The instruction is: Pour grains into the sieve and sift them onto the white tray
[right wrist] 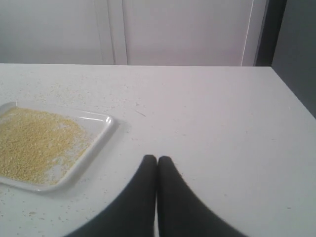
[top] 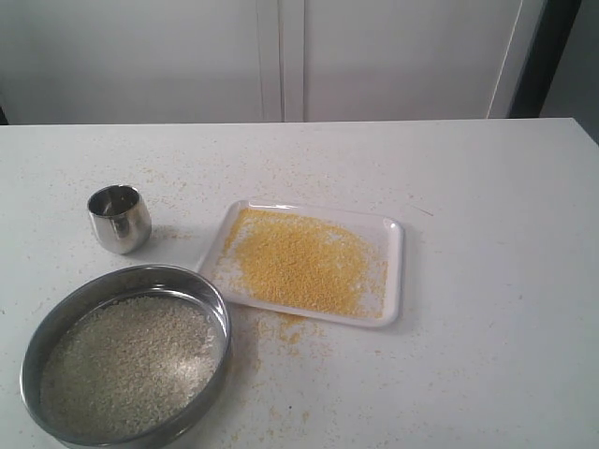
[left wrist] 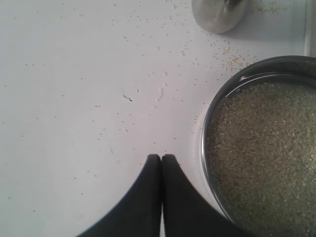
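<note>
So the wide round stainless-steel sieve (top: 140,273) sat on the white table (top: 487,234) with only the off-white rice-like grains (top: 126,360) in it. The fine yellow granules (top: 295,260) were spread over the shallow white rectangular tray (top: 395,271) just beside it, and a small rounded steel cup (top: 120,218) stood upright nearby. The left gripper (left wrist: 161,159), next to the sieve, and the right gripper (right wrist: 157,160), near the tray, both had their black fingers pressed together on nothing.
</note>
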Controlling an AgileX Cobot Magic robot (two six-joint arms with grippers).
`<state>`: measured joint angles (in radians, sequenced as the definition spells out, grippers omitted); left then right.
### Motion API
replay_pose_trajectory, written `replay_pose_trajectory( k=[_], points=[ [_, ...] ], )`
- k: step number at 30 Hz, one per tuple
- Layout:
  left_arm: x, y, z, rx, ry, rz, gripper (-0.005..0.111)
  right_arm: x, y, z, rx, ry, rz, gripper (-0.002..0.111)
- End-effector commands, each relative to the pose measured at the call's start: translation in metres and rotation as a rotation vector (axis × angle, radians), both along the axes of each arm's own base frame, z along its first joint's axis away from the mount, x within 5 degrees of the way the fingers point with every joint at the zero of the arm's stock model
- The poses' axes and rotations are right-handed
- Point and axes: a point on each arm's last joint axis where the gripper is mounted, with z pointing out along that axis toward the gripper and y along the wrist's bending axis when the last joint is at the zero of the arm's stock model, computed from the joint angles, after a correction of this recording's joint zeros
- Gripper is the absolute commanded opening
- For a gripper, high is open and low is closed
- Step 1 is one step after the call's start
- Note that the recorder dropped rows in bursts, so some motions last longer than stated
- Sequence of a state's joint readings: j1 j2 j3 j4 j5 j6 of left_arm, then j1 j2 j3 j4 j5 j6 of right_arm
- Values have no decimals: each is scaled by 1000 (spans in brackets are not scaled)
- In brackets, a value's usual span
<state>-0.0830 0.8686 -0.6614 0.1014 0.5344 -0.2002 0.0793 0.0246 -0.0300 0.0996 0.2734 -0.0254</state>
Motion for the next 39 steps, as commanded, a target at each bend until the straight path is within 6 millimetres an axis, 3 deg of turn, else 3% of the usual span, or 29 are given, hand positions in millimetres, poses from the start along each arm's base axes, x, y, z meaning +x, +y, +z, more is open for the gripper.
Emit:
replay_pose_trajectory(
  k=[1, 10, 39],
  points=[
    [-2, 0, 0, -5, 3, 2, 0, 0, -1, -2, 4, -69, -7, 0],
    [-2, 0, 0, -5, 2, 2, 0, -2, -2, -13, -79, 46, -3, 0],
    [-2, 0, 0, -5, 2, 2, 0, -2, -3, -14, -101, 61, -5, 0]
  ],
)
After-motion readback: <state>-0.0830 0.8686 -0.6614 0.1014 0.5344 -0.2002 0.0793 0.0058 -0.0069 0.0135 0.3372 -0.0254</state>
